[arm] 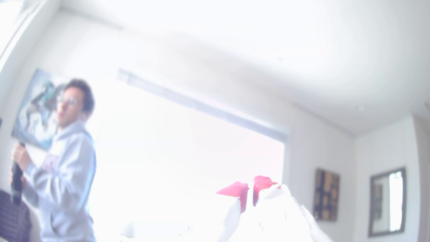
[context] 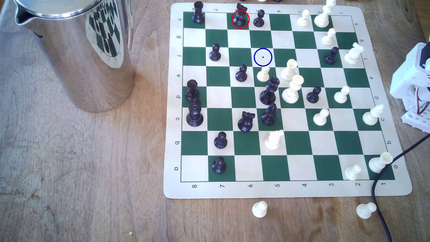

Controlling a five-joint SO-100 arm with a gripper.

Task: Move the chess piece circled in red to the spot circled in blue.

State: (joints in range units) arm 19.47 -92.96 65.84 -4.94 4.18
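Observation:
The chess piece circled in red (context: pixel 240 17) is a small black knight on a green square in the board's far row h. A black pawn (context: pixel 259 18) stands one square to its right in the exterior view. The spot circled in blue (context: pixel 263 57) is an empty cream square two rows nearer, with a white pawn (context: pixel 263 74) just below the ring. A second black knight (context: pixel 246 121) stands lower on the board. In the wrist view my gripper (arm: pixel 251 193) points up at the room, its red-tipped fingers (arm: pixel 235 190) close together with nothing between them.
The arm's white base (context: pixel 411 79) sits past the board's right edge in the exterior view, with a black cable (context: pixel 381 186) crossing corner a1. A steel jug (context: pixel 76 51) stands on the left. Two white pawns (context: pixel 259 209) (context: pixel 365 210) lie off the board. A person in a grey hoodie (arm: pixel 67 172) stands in the room.

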